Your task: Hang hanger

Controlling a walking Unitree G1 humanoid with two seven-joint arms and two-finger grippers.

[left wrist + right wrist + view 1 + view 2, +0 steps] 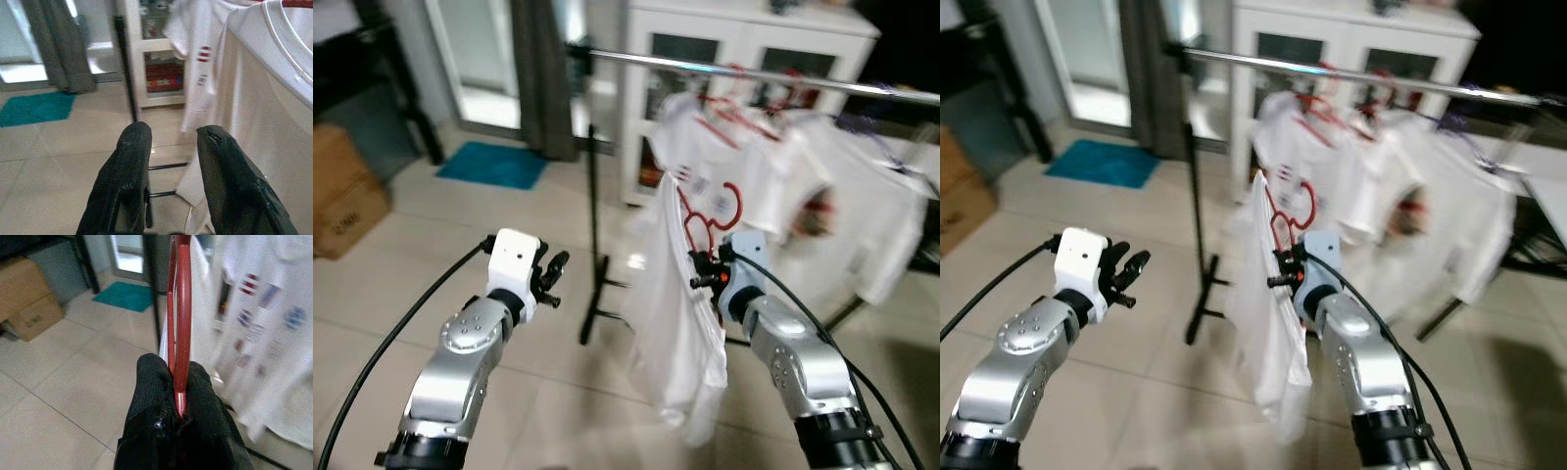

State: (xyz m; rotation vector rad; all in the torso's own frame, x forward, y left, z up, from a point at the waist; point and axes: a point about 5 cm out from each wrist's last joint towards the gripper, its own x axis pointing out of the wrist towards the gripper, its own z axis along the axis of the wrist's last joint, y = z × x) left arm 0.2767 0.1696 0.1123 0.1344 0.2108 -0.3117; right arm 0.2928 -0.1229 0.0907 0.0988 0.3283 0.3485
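My right gripper [702,266] is shut on a red hanger [700,217] that carries a white shirt [677,323]; the hook [732,196] curls up well below the metal rail [724,69]. In the right wrist view the red hanger [179,298] is pinched between the black fingers [200,396]. My left gripper [551,274] is held out to the left of the shirt, open and holding nothing, with its fingers [129,181] apart in the left wrist view. Other white shirts [783,186] on red hangers hang from the rail.
The rack's black post [594,225] and foot stand between my arms. A white cabinet [744,49] is behind the rack. A cardboard box [342,201] sits at the far left, a teal mat [492,164] lies by the grey curtain [543,78].
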